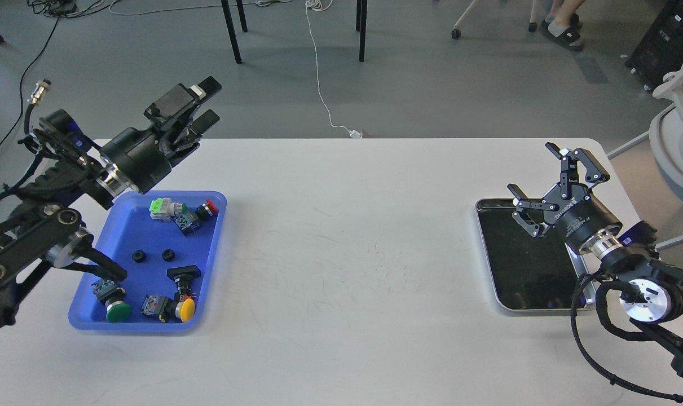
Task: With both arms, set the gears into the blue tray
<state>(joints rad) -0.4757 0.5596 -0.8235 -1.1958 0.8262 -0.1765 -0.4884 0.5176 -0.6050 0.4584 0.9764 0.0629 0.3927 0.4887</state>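
Note:
Two small black gears [139, 256] [168, 255] lie side by side in the middle of the blue tray [217, 225] at the table's left. My left gripper [208, 102] is raised above the tray's far edge, pointing up and right, its fingers wide open with nothing between them. On the right, my right gripper [536, 172] stands open and empty over the far end of the silver tray [490, 270].
Push-button switches with green [117, 310], yellow [186, 308] and red [210, 206] caps also lie in the blue tray. The silver tray's black inside shows nothing. Chair legs and cables are on the floor beyond the table's far edge.

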